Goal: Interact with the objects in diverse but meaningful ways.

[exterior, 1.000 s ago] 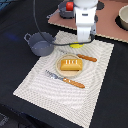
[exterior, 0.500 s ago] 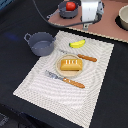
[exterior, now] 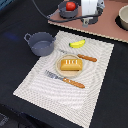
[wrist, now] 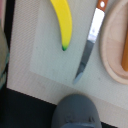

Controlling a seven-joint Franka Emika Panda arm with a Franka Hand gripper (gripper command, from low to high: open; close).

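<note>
High at the far edge of the exterior view, the white end effector (exterior: 89,12) hangs over the pinkish toy kitchen top (exterior: 107,25), holding nothing that shows; whether its jaws are parted or closed cannot be told, since its tips are hard to make out there and do not appear in the wrist view.

On the dark surface (exterior: 15,30) lies a pale woven placemat (exterior: 45,87). Near the placemat's far edge rests the yellow banana (exterior: 77,44), also seen from the wrist camera (wrist: 62,22), with a green tip. Just beside it lies the silver knife with an orange handle (exterior: 82,56), its blade pointing toward the grey pot; the wrist view shows the blade (wrist: 89,47) between the banana and a beige round plate (wrist: 112,55).

The golden ridged bread loaf (exterior: 70,64) sits on that plate (exterior: 59,68) in the middle of the placemat. On the near side of the plate lies the orange-handled fork (exterior: 65,79).

A grey handled pot (exterior: 41,44) stands at the placemat's corner on the exterior view's left. The red tomato (exterior: 71,6) sits in a dark pot (exterior: 64,11) on the toy kitchen top, beside the end effector.
</note>
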